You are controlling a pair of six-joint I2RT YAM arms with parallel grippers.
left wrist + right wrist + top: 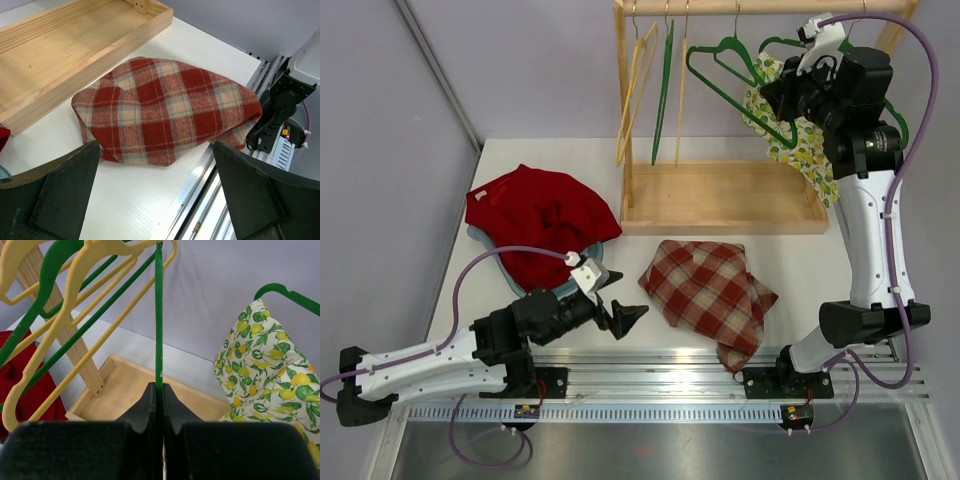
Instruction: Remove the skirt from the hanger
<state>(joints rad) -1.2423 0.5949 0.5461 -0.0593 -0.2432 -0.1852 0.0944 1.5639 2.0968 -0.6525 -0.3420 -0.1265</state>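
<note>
Above white table (520,160), lilac walls (380,120) behind: left end effector (623,298) wide open, right end effector (160,392) tight on green hanger (159,315).

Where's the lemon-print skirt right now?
In the top view the lemon-print skirt hangs at the right end of the wooden rack, on a green hanger, just beside the right gripper.

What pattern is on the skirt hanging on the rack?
Yellow lemons with green leaves on white; the skirt shows best in the right wrist view.
</note>
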